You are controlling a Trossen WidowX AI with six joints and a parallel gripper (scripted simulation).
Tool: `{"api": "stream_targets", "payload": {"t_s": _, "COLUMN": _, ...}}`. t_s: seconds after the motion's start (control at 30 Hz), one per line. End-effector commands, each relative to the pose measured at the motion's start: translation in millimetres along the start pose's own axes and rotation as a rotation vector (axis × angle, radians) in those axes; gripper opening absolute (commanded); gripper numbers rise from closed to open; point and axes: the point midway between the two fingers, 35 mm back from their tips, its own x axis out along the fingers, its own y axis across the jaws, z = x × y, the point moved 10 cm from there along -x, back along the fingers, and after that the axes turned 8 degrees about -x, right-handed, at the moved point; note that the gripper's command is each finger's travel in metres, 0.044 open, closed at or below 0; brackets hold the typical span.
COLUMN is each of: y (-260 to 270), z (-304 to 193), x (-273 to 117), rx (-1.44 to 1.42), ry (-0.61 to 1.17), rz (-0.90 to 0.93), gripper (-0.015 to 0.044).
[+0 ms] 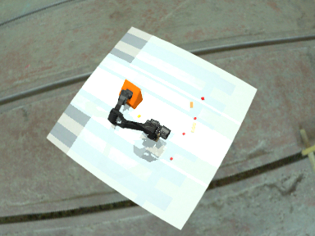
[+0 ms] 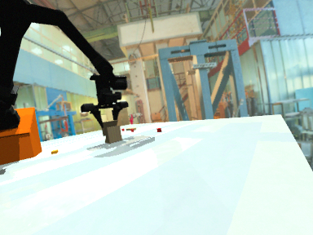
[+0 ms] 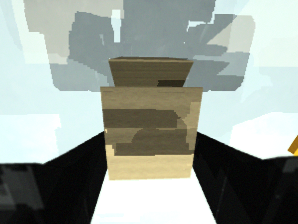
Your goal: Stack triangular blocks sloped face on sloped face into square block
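My gripper [image 2: 109, 122] [image 3: 148, 134] is shut on one wooden triangular block [image 3: 150, 120], gripping it by two opposite sides. In the wrist view this block's flat face fills the space between the fingers. The other triangular block [image 3: 145, 72] [image 2: 115, 135] shows just beyond it in the wrist view and stands on the table below the fingers in the exterior view. The two blocks overlap in view and are very close; I cannot tell whether their sloped faces touch. In the top view the arm hides nearly all of both blocks.
A large orange block [image 1: 138, 98] [image 2: 24, 143] is at the arm's base. A small yellow piece [image 1: 139, 116] [image 2: 55, 152] lies near the arm. Several small red cubes, one of them a far cube [image 1: 203, 98], an orange bar [image 1: 191, 105] and a pale bar [image 1: 194, 127] lie beyond the gripper.
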Motion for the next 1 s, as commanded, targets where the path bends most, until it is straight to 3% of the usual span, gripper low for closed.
{"api": "stream_targets", "payload": {"t_s": 0.0, "y": 0, "z": 1, "x": 2, "rx": -0.004, "ry": -0.005, "rz": 0.0, "gripper": 0.0}}
{"api": "stream_targets", "payload": {"t_s": 0.97, "y": -2, "z": 9, "x": 19, "rx": -0.004, "ry": -0.008, "rz": 0.0, "gripper": 0.0}}
